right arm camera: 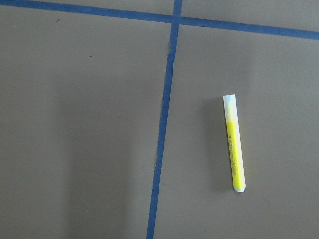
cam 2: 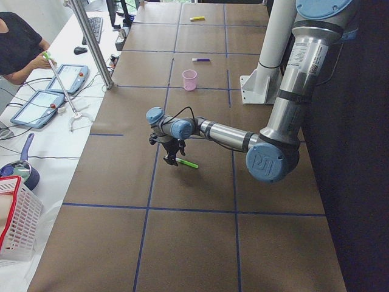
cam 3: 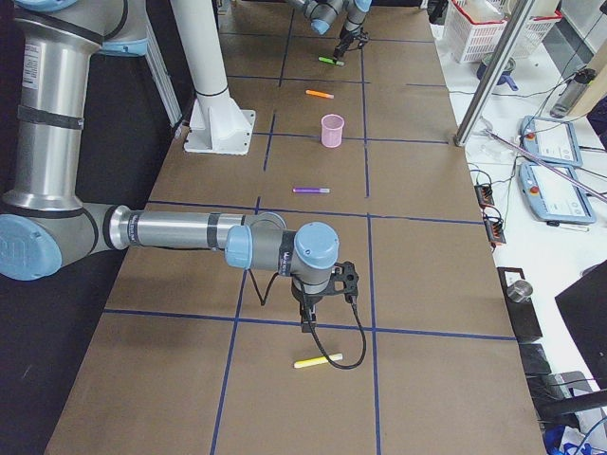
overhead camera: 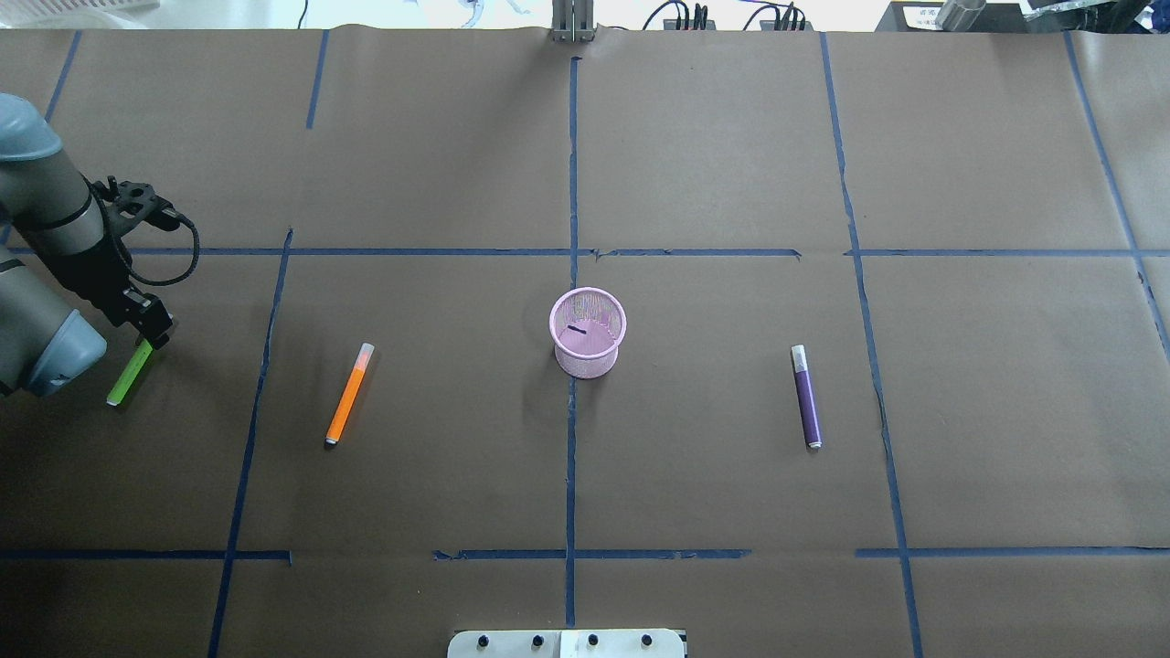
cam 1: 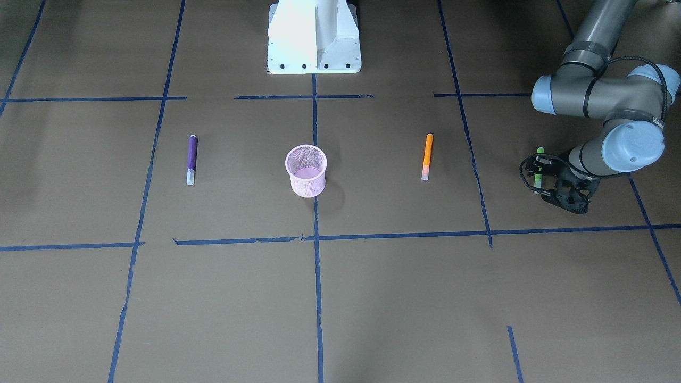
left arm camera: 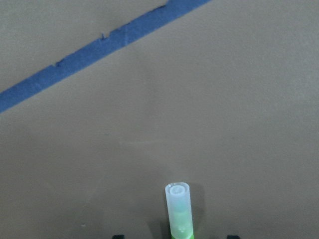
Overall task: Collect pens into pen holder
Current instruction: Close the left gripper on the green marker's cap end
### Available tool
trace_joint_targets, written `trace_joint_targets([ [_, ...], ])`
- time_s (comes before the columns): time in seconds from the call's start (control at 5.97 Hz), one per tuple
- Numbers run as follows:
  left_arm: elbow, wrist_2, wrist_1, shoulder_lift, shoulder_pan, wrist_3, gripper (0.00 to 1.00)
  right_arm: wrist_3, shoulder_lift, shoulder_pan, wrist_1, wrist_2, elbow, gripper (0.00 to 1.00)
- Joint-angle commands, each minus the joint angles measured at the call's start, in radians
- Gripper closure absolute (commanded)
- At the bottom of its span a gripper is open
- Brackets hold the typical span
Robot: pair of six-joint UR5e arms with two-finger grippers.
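1. The table (overhead camera: pixel 411 137) is covered in matte brown paper. Blue tape (overhead camera: pixel 570 183), ragged in places, rules it into large rectangles.
2. A white metal pedestal (cam 1: pixel 314 37) stands at the table's edge behind the pen holder (overhead camera: pixel 585 364). Opposite it, a white side table (cam 2: pixel 36 140) carries tablet-like consoles, with a person (cam 2: pixel 18 48) beside it.
3. The pen holder is a round, slightly tapered cup of pink wire mesh. It stands upright on a tape line.
4. The orange pen (overhead camera: pixel 350 394) lies flat to the holder's robot-left and the purple pen (overhead camera: pixel 805 397) to its robot-right, both well apart from it. Each is a slim cylinder with a pale translucent cap.
5. The green pen (overhead camera: pixel 128 375) lies beyond the orange one from the holder. The left hand (overhead camera: pixel 154 331) is at its cap end. Its fingers seem spread on either side without gripping, though only their tips show.
6. The yellow pen (cam 3: pixel 318 360) lies far beyond the purple one. The right hand (cam 3: pixel 309 320) hangs near it, and I cannot tell whether it is clenched.
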Motion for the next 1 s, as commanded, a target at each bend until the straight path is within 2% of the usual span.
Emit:
trace_joint_targets([
  [0.0,0.003,0.001,0.0,0.002,0.017,0.001,0.27,0.0,0.0,0.0,0.0,0.0,0.0,0.0],
  [0.33,0.005,0.003,0.0,0.004,0.017,0.001,0.3,-0.002,0.0,0.0,0.0,0.0,0.0,0.0],
  [0.5,0.003,0.003,-0.001,0.005,0.017,0.001,0.59,-0.002,0.0,0.0,0.002,0.0,0.0,0.0],
  [0.67,0.003,0.003,-0.001,0.008,0.017,0.001,0.72,-0.003,0.0,0.0,0.002,0.0,0.0,0.0],
  [0.84,-0.003,0.002,0.0,0.007,0.017,-0.001,0.91,-0.003,0.002,0.0,0.0,0.0,0.0,0.0],
])
